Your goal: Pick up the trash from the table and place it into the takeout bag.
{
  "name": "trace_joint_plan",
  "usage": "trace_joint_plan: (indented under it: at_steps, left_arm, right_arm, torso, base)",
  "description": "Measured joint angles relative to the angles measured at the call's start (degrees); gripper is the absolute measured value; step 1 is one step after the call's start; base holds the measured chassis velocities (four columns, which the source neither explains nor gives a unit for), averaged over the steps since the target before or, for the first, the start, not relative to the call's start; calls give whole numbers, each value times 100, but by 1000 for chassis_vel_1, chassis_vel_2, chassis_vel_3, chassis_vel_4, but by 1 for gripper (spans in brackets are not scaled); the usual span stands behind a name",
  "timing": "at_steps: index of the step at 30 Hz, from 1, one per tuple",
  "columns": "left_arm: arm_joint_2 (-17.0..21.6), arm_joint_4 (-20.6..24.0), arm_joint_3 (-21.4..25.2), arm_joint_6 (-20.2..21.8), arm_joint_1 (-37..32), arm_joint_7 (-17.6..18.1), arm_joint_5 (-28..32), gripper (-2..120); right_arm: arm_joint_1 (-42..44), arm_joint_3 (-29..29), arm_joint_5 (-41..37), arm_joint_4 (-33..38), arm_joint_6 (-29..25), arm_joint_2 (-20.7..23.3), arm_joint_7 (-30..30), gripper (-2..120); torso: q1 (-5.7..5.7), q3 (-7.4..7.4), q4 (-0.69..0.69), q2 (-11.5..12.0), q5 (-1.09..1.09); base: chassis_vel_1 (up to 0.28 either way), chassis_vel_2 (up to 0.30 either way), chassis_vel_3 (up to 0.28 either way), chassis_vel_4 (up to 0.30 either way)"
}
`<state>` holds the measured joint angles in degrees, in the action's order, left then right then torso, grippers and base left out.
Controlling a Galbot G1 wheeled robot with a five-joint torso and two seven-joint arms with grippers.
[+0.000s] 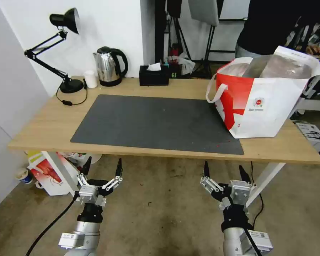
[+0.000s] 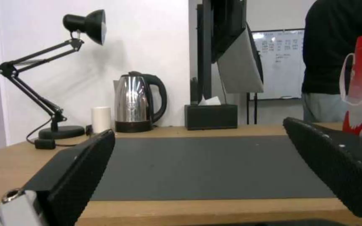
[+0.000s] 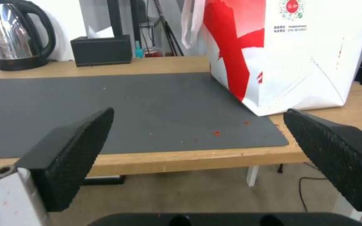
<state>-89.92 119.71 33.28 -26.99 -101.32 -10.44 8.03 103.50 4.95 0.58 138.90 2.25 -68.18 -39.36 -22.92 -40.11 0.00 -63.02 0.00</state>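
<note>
The table (image 1: 46, 124) is a light-wood top with a dark grey mat (image 1: 156, 122) across its middle. The takeout bag (image 1: 266, 103) stands upright at the table's right end, white with a red panel, its mouth open and its foil lining showing; it is also in the right wrist view (image 3: 290, 56). The trash is out of view. My left gripper (image 1: 104, 160) is held open in front of the table's front edge, higher than its top, left of centre, with nothing between its fingers (image 2: 85, 169). My right gripper (image 1: 223, 165) is open and empty too, in front of the front edge and higher than the table top, short of the bag.
Along the table's back edge stand a black desk lamp (image 1: 65, 85), a small white cup (image 1: 90, 79), a steel kettle (image 1: 108, 65) and a black tissue box (image 1: 153, 74). A red-and-white paper bag (image 1: 48, 174) sits on the floor under the table's left end. Red crumbs (image 3: 216, 133) dot the mat.
</note>
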Motion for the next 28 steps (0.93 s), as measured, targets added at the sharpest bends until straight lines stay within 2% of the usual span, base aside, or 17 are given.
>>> trace_joint_plan:
  at_steps: [28]
  left_arm:
    - [0,1,0,-1,0,-1,-4,100]
  right_arm:
    - [0,0,0,0,0,0,0,100]
  torso:
    - [1,0,0,0,0]
  base:
    - [0,0,0,0]
